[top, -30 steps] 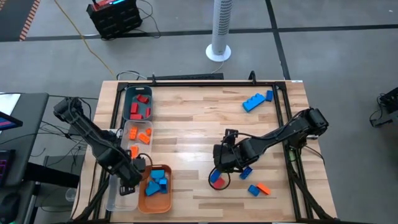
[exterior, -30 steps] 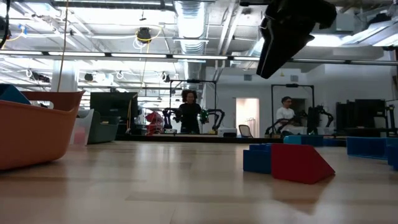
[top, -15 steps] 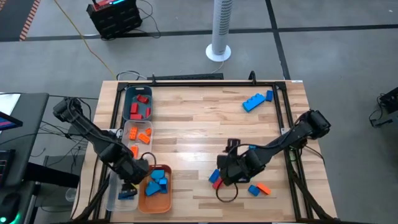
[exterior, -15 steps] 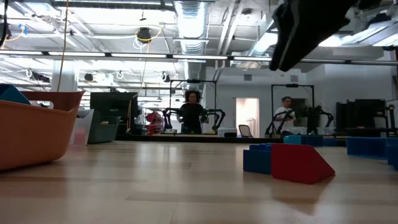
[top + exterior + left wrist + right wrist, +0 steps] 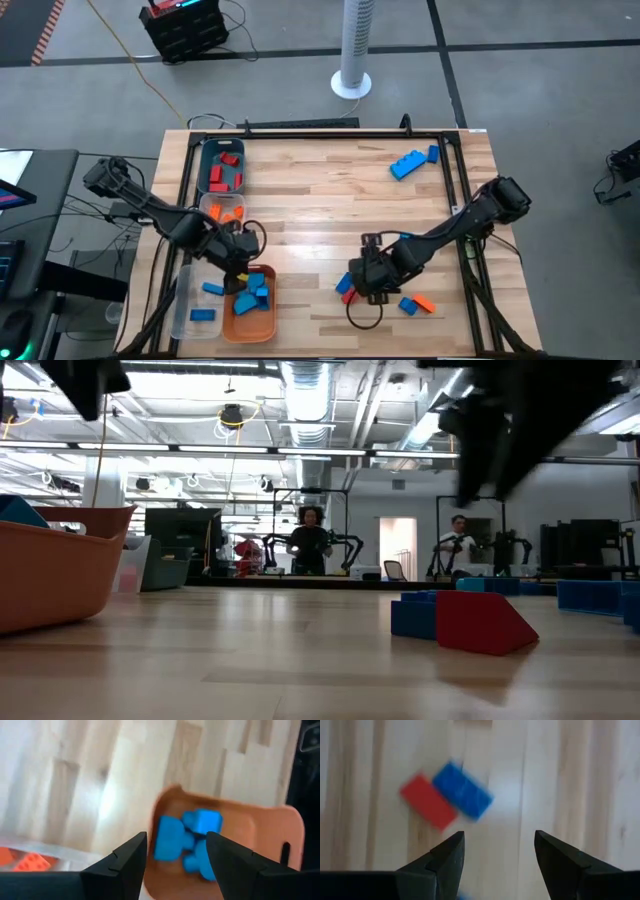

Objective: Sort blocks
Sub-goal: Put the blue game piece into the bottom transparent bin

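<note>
At the left edge of the surface point(image 5: 320, 180), the left gripper point(image 5: 243, 258) has let a blue block point(image 5: 213, 289) fall into the clear bin point(image 5: 184, 300) and swung, spread and empty, over the orange tray point(image 5: 262, 322): one more sorted. The right gripper point(image 5: 368, 283), spread, hangs well above the red block point(image 5: 427, 808) and darker blue block point(image 5: 463, 790) lying touching; an orange block point(image 5: 424, 304) lies off to the right, clear of the pair.

4 bins point(image 5: 221, 166), 2 arms

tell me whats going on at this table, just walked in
Two dark robot arms are sorting small plastic toy bricks by colour into bins along the table's left edge. The left gripper is open and empty above the orange tray of light blue bricks. The right gripper hangs open over a red brick and a darker blue brick lying side by side on the wooden table.
</note>
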`<state>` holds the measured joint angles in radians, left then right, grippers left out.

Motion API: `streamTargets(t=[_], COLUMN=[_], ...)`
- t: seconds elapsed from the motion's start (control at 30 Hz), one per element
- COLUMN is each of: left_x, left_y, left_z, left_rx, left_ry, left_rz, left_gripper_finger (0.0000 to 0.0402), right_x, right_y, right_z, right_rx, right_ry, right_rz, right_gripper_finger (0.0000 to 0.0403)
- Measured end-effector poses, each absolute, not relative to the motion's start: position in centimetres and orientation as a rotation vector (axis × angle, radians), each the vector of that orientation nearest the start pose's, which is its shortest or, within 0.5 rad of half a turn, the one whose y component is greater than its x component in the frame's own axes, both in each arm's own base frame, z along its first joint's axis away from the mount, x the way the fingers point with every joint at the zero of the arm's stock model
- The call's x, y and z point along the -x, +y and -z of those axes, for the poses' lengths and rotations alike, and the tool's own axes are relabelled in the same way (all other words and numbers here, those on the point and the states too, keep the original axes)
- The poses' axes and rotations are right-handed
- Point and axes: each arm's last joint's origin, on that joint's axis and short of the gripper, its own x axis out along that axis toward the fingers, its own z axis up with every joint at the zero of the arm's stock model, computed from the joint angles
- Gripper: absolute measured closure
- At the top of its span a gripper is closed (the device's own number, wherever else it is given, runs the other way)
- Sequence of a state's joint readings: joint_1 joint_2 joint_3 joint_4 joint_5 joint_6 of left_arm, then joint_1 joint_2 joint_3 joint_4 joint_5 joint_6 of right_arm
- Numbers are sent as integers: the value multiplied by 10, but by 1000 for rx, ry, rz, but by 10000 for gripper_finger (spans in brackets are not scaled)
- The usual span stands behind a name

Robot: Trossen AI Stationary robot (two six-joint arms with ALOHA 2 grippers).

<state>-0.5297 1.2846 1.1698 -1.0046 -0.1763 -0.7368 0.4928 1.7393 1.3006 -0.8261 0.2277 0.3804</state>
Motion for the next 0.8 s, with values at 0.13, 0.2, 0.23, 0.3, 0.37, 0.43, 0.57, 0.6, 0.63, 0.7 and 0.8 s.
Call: streamTargets(t=[0.13, 0.2, 0.23, 0.3, 0.37, 0.43, 0.57, 0.6, 0.63, 0.7, 0.8], left_x=[-211, -212, -213, -213, -213, -213, -213, -213, -213, -213, -213], left_y=[-111, -109, -109, -107, -107, -107, -107, -107, -107, -107, -107], left_z=[-302, -302, -302, -302, -302, -302, -302, -302, -302, -302, -302], left_rx=[249, 245, 243, 239, 237, 238, 237, 237, 237, 237, 238], left_ry=[1074, 1072, 1071, 1068, 1066, 1066, 1067, 1067, 1067, 1067, 1068], left_rz=[-93, -98, -99, -103, -105, -105, -104, -104, -104, -104, -103], left_gripper_finger=[203, 203, 203, 203, 203, 203, 203, 203, 203, 203, 203], right_x=[-288, -281, -278, -272, -266, -261, -254, -254, -254, -253, -252], right_y=[159, 163, 165, 169, 174, 178, 184, 185, 185, 184, 181], right_z=[-216, -213, -213, -213, -213, -212, -212, -213, -213, -211, -202], right_rx=[63, 83, 99, 151, 245, 341, 450, 457, 460, 464, 465], right_ry=[1355, 1403, 1419, 1440, 1458, 1472, 1474, 1469, 1472, 1479, 1485], right_rz=[-41, -53, -56, -89, -160, -235, -328, -335, -335, -334, -330], right_gripper_finger=[159, 159, 159, 159, 159, 159, 159, 159, 159, 159, 159])
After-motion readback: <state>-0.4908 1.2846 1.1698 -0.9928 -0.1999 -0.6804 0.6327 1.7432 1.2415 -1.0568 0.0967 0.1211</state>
